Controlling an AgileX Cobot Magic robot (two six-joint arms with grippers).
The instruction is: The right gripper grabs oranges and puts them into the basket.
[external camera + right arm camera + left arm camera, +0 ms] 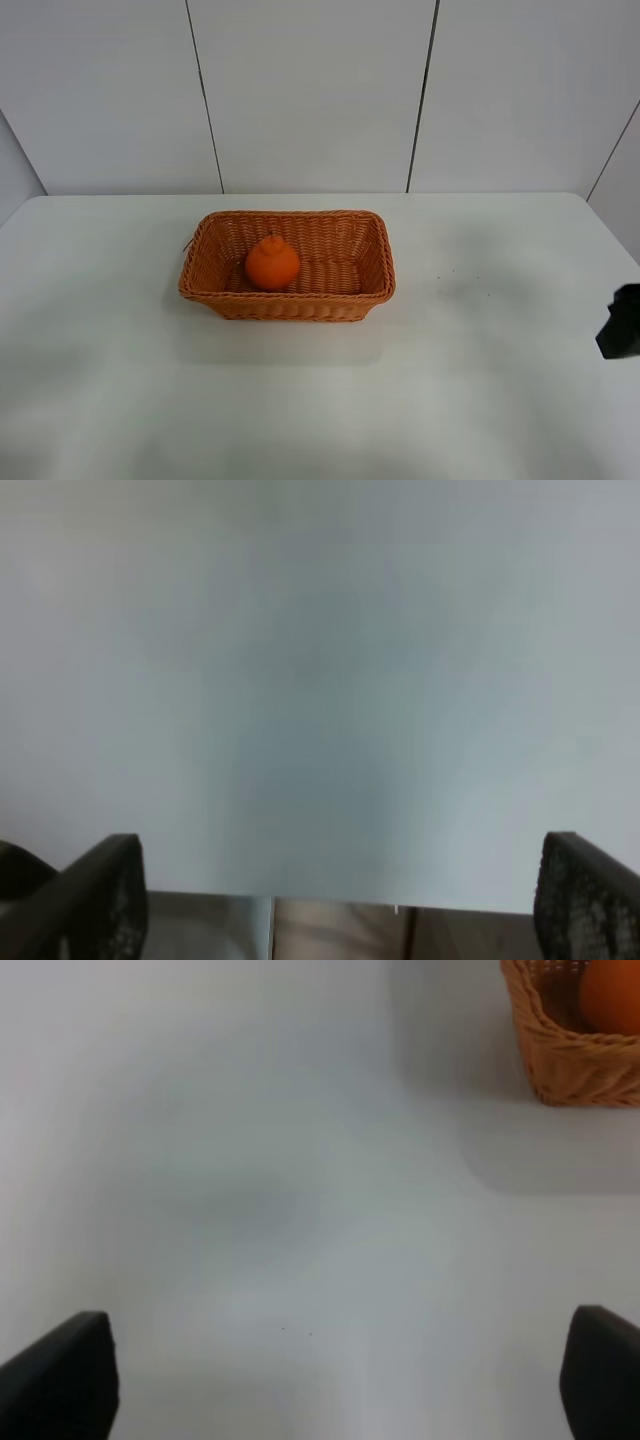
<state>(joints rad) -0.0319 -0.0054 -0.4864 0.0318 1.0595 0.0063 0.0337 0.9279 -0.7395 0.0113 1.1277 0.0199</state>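
Observation:
The orange (272,264), round with a knob on top, sits inside the woven wicker basket (288,301), left of its middle. The basket stands on the white table. My right gripper (622,325) shows only as a black tip at the table's far right edge, well away from the basket. In the right wrist view its fingers (100,900) stand wide apart and hold nothing. My left gripper (335,1385) is open and empty over bare table; a basket corner (570,1055) and part of the orange (612,995) show in the left wrist view.
The white table (150,380) spreads around the basket. A paneled white wall (310,90) stands behind it. The right wrist view shows the table's edge (330,898) with floor beyond it.

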